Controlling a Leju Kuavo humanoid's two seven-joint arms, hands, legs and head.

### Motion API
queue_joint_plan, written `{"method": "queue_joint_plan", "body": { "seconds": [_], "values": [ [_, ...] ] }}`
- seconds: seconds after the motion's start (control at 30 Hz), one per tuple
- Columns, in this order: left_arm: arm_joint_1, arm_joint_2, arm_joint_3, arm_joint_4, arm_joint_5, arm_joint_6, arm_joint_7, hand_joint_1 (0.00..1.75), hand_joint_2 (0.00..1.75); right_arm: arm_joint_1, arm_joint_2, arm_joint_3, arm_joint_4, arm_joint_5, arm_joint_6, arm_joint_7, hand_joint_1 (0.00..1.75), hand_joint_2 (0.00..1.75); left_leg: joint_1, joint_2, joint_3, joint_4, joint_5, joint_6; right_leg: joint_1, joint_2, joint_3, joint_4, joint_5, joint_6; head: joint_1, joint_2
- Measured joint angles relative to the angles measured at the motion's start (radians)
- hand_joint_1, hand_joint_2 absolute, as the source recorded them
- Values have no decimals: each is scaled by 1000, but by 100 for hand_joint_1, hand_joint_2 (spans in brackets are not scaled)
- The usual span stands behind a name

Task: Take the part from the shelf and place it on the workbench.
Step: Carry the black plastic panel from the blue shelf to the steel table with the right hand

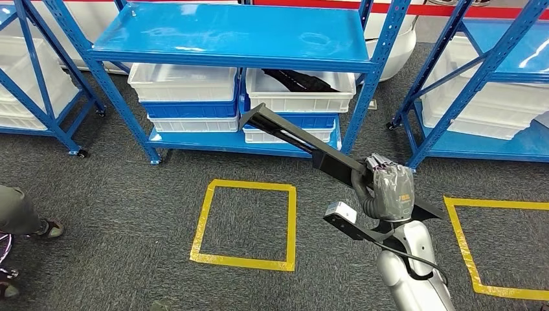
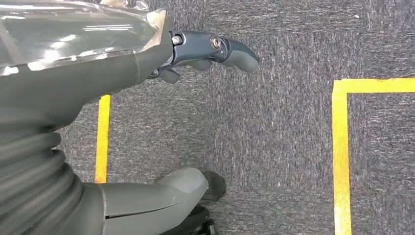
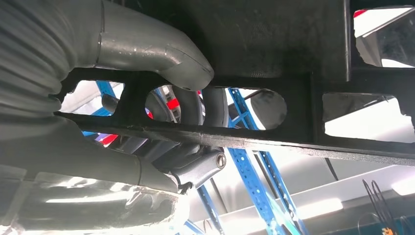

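My right hand (image 1: 390,188) grips a long black frame-like part (image 1: 291,133) near its nearer end. The part slants up and to the left, and its far tip hangs in front of the blue shelf's (image 1: 233,35) lower level. In the right wrist view the part (image 3: 274,58) crosses close overhead, and the fingers (image 3: 188,105) of my right hand (image 3: 98,161) wrap behind it, seen through its cutouts. My left hand (image 2: 122,73) hangs over the carpet with its fingers (image 2: 215,51) and thumb (image 2: 181,188) apart, holding nothing.
White bins (image 1: 184,81) sit on the shelf's lower level, and one (image 1: 301,97) holds another black part (image 1: 304,81). More blue racks stand at left (image 1: 39,84) and right (image 1: 479,78). Yellow tape squares (image 1: 245,223) mark the grey carpet. A person's shoe (image 1: 48,228) is at the left edge.
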Motion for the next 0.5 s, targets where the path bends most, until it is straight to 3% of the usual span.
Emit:
{"method": "queue_joint_plan", "body": {
  "seconds": [0.1, 0.17, 0.23, 0.3, 0.33, 0.37, 0.4, 0.5],
  "values": [
    [0, 0, 0, 0, -1, 0, 0, 0, 175, -1, 1, -1, 1, 3, 0, -1, 168, 175, -4, -1, -16, 16, 5, -12, 7, 3, 8, -28, 12, -23, -2, 0],
    [1, 1, 0, 0, -1, -1, 0, 0, 175, -3, 2, 0, 1, 4, 0, -1, 168, 175, 2, -3, -24, 28, -5, -22, 1, 3, 5, -28, 21, -37, -3, 0],
    [0, 2, 0, 0, -1, -1, -1, 0, 175, -6, 3, 0, 0, 6, 0, -1, 168, 175, 9, -6, -53, 102, -62, -35, -5, 2, 0, -30, 29, -51, -5, 0],
    [1, 2, 0, 0, -2, -1, -1, 0, 175, -8, 3, 0, 0, 10, 0, -1, 168, 175, 15, -6, -106, 237, -137, -46, -3, 1, -11, -29, 36, -58, -7, 0],
    [1, 2, 0, 0, -2, -1, -1, 0, 175, -8, 3, 0, 0, 11, 0, -1, 168, 175, 18, -6, -124, 289, -158, -49, -3, 1, -16, -29, 39, -60, -7, 0],
    [1, 2, 0, 0, -2, -1, -1, 0, 175, -8, 3, -1, -1, 13, 1, -1, 168, 175, 20, -6, -125, 306, -161, -49, -2, 1, -20, -29, 43, -59, -7, 0],
    [1, 2, 0, 0, -2, -1, -1, 0, 175, -8, 2, -1, -1, 13, 1, -1, 168, 175, 21, -6, -103, 280, -145, -48, -2, 1, -23, -29, 45, -58, -7, 0],
    [-1, 3, 0, 0, -3, -1, -1, 0, 175, -10, 2, -6, -9, 15, 1, -1, 168, 175, 19, -10, 21, 75, -73, -37, -1, 2, -25, -29, 52, -48, -6, 0]
  ]
}}
